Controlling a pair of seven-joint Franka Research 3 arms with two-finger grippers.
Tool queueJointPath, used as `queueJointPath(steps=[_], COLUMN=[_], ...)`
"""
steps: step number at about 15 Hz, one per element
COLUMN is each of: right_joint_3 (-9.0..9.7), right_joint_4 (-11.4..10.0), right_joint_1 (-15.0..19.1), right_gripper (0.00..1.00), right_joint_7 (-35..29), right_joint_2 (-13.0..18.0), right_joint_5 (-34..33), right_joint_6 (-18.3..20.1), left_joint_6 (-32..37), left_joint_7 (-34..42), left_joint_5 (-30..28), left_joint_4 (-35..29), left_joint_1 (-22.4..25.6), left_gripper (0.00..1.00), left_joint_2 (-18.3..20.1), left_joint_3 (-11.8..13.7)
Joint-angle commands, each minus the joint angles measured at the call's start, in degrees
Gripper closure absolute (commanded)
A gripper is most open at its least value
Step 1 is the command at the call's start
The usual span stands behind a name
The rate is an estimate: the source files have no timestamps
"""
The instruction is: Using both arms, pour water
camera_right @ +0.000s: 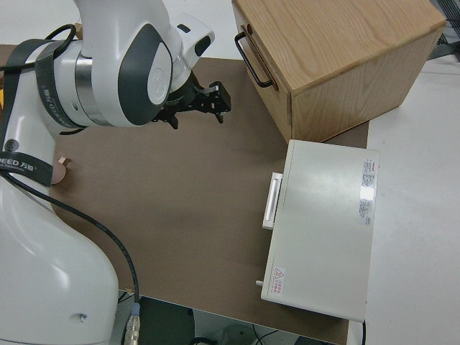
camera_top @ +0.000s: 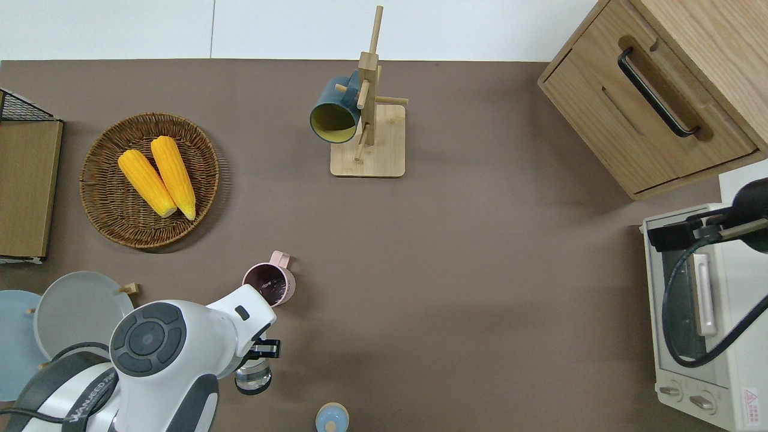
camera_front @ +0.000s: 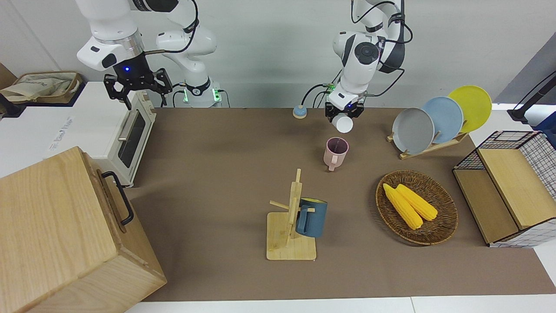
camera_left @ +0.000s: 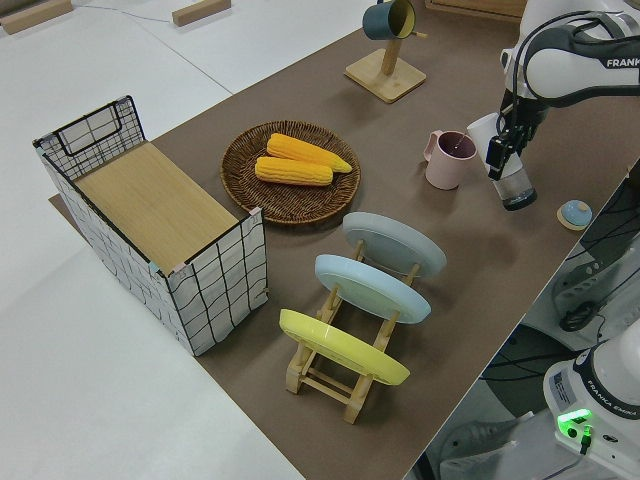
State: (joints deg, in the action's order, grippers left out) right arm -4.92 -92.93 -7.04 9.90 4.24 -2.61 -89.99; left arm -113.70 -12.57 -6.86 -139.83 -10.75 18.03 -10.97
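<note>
My left gripper [camera_front: 344,114] is shut on a clear bottle [camera_left: 515,186] and holds it tilted, its white end [camera_front: 343,124] pointing at the pink mug [camera_front: 335,152]. In the overhead view the bottle [camera_top: 252,378] hangs over the table just nearer to the robots than the mug [camera_top: 270,283], and the arm hides most of it. I cannot tell whether water is running. The mug [camera_left: 447,158] stands upright with its handle pointing away from the robots. My right gripper [camera_front: 137,87] is open and the right arm is parked.
A small blue lid [camera_front: 299,112] lies near the robots' edge. A mug tree [camera_front: 290,217] carries a dark blue mug. Also here are a wicker basket [camera_front: 443,226] with two corn cobs, a plate rack [camera_front: 434,121], a wire bin [camera_front: 512,187], a toaster oven [camera_front: 126,134] and a wooden cabinet [camera_front: 65,234].
</note>
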Motion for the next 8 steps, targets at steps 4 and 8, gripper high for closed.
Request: queueJointPath(steps=[4,8], right_joint_3=[0.09,0.09], right_joint_4=[0.39,0.39], right_joint_1=[0.27,0.27], right_gripper=[0.009,0.009], right_joint_7=[0.20,0.20], right_joint_2=[0.24,0.24], right_joint_5=[1.12,1.12], right_joint_6=[0.87,0.87], left_joint_6=[-9.60,-12.68], left_joint_7=[0.00,-0.18], left_joint_5=[-0.17,-0.26], left_joint_4=[-4.92,-6.50], left_joint_1=[0.72,0.73], left_gripper=[1.00,1.00], left_joint_2=[5.70,7.28], left_joint_3=[-0.01,-0.01])
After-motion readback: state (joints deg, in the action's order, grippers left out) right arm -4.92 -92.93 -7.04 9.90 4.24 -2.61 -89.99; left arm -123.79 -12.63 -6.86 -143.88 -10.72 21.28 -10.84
